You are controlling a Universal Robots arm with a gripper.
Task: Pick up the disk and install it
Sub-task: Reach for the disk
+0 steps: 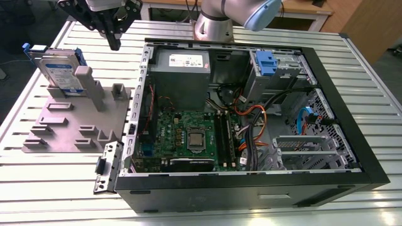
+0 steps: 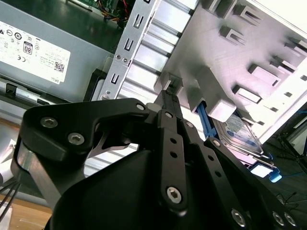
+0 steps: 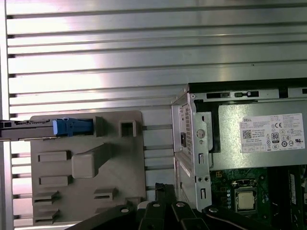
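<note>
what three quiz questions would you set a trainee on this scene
1. Fill in: the gripper holds ____.
2. True or false: the disk is outside the case.
3. The disk stands in: A the grey holder; B the gripper; C the case.

Key: 1 nothing; 2 true; 3 A

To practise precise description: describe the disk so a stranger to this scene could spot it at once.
Beside the open computer case, on the exterior view's left, lies a grey fixture plate. At its far end the disk stands on edge: the only silver slab with a blue-and-white label and blue bracket among plain grey blocks.
</note>
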